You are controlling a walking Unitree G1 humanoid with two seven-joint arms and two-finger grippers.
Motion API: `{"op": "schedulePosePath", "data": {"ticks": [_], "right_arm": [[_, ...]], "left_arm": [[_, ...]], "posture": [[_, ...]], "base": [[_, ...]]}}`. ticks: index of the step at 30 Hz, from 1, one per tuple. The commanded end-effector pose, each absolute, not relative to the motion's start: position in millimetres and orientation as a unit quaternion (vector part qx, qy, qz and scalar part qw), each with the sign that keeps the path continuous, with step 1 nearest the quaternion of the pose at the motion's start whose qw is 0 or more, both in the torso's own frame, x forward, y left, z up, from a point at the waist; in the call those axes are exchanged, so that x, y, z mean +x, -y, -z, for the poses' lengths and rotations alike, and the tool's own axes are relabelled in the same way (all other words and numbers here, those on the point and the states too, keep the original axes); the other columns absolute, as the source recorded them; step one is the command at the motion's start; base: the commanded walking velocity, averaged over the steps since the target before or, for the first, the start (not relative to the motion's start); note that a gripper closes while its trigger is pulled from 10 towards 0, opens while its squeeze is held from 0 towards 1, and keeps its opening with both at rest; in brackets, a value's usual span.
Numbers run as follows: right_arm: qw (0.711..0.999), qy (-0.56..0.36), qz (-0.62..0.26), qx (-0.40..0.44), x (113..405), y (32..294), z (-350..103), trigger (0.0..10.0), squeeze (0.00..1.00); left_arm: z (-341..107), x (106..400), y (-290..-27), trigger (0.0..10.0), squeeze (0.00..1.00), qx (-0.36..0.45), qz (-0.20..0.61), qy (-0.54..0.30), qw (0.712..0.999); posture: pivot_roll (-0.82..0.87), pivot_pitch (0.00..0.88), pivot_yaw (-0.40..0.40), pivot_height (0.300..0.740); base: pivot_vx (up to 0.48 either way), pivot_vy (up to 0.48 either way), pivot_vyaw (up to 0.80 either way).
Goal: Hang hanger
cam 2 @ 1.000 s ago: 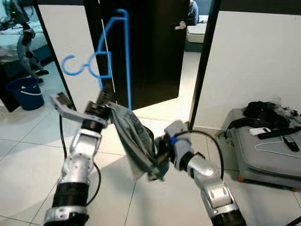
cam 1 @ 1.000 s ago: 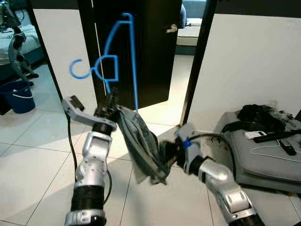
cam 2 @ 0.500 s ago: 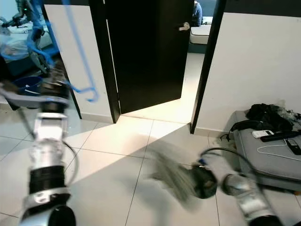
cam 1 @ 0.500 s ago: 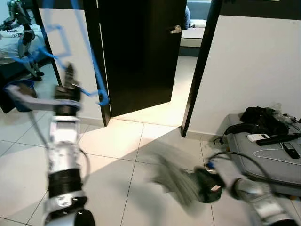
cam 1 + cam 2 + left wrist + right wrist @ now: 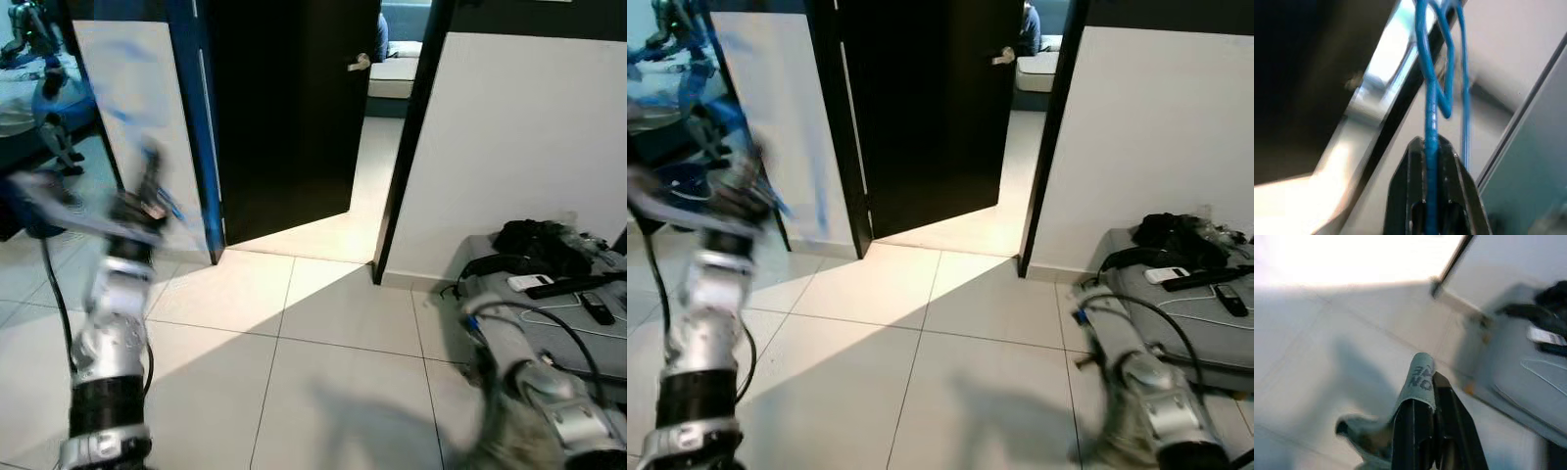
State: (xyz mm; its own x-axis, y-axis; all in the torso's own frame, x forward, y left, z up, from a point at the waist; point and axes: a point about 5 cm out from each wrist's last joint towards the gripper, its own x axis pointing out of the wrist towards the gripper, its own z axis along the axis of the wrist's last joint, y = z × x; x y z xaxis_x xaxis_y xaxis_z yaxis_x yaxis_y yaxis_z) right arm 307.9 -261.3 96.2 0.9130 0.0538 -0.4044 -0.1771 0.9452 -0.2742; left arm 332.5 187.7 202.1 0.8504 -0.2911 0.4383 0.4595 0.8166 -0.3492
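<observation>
A blue wire hanger (image 5: 1431, 93) runs between the fingers of my left gripper (image 5: 1431, 144), which is shut on it. In the eye views the hanger (image 5: 203, 127) is a blurred blue streak above my raised left gripper (image 5: 149, 191), in front of the white wall left of the door. My right gripper (image 5: 1423, 382) is shut on a grey garment (image 5: 1419, 374) with a printed label; the cloth hangs low over the floor tiles. My right arm (image 5: 554, 397) is low at the bottom right, blurred, with the garment (image 5: 505, 436) beside it.
A dark door (image 5: 284, 108) stands ajar in the middle, with a person (image 5: 379, 37) in the room beyond. A grey cushion (image 5: 588, 323) holding black clothes, remotes and a white hanger lies at the right. A blue bucket (image 5: 688, 181) sits at the far left.
The garment has come off the hanger. My right gripper pulled it down to the lower right. My left arm swung the bare hanger up and to the left.
</observation>
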Motion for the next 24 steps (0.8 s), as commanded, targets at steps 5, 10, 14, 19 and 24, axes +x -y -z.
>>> {"op": "schedulePosePath", "data": {"ticks": [5,10,14,19,24], "right_arm": [[0.986,-0.157,-0.045,-0.018,305,254,-87,10.0,0.0],[0.984,-0.151,-0.08,-0.042,295,239,-70,10.0,0.0],[0.986,-0.129,-0.102,-0.041,297,233,-73,10.0,0.0],[0.986,-0.122,-0.106,-0.028,298,233,-73,10.0,0.0],[0.989,-0.099,-0.111,-0.007,301,230,-77,10.0,0.0]], "left_arm": [[-109,311,-227,10.0,0.0,-0.021,0.033,-0.032,0.999],[-88,286,-235,10.0,0.0,0.023,-0.021,-0.079,0.996],[-90,275,-232,10.0,0.0,-0.019,0.005,-0.054,0.998],[-85,274,-225,10.0,0.0,-0.048,0.039,-0.053,0.997],[-90,282,-240,10.0,0.0,-0.108,0.015,-0.037,0.993]], "posture": [[0.0,0.0,-0.02,0.74],[0.0,0.0,-0.024,0.74],[0.0,0.0,-0.015,0.74],[0.01,0.0,-0.013,0.74],[0.03,0.0,-0.015,0.74]], "base": [[0.0,0.0,0.0],[0.0,0.0,0.64],[0.0,0.0,0.79],[0.0,0.0,0.79],[0.062,0.0,0.79]]}}
